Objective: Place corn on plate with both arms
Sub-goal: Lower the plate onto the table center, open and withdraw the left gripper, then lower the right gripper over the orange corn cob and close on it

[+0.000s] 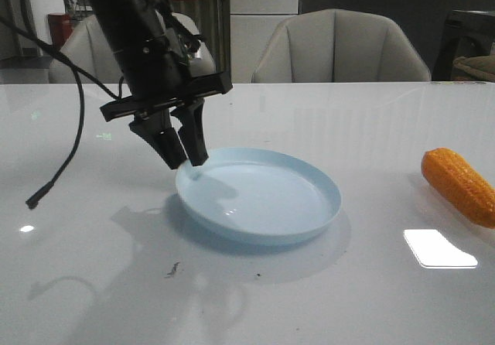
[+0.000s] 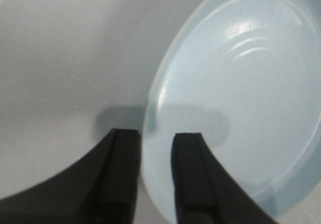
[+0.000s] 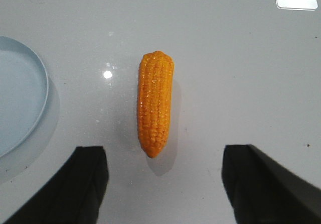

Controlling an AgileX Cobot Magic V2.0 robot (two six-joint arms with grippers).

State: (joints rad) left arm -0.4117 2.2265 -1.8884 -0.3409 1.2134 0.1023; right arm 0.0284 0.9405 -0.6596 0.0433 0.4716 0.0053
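The pale blue plate (image 1: 263, 198) sits mid-table, its left side raised a little. My left gripper (image 1: 188, 163) is opening around its left rim, one finger inside and one outside. In the left wrist view the plate (image 2: 241, 93) fills the right of the frame and the rim passes between the fingers of the left gripper (image 2: 155, 133). The orange corn (image 1: 460, 186) lies on the table at the far right, apart from the plate. In the right wrist view my right gripper (image 3: 165, 151) is wide open and empty above the corn (image 3: 155, 103). The plate's edge (image 3: 30, 68) shows beside it.
A black cable hangs from the left arm, its end (image 1: 32, 203) dangling above the table at the left. A small dark speck (image 1: 172, 269) lies in front of the plate. Two chairs (image 1: 340, 47) stand behind the table's far edge.
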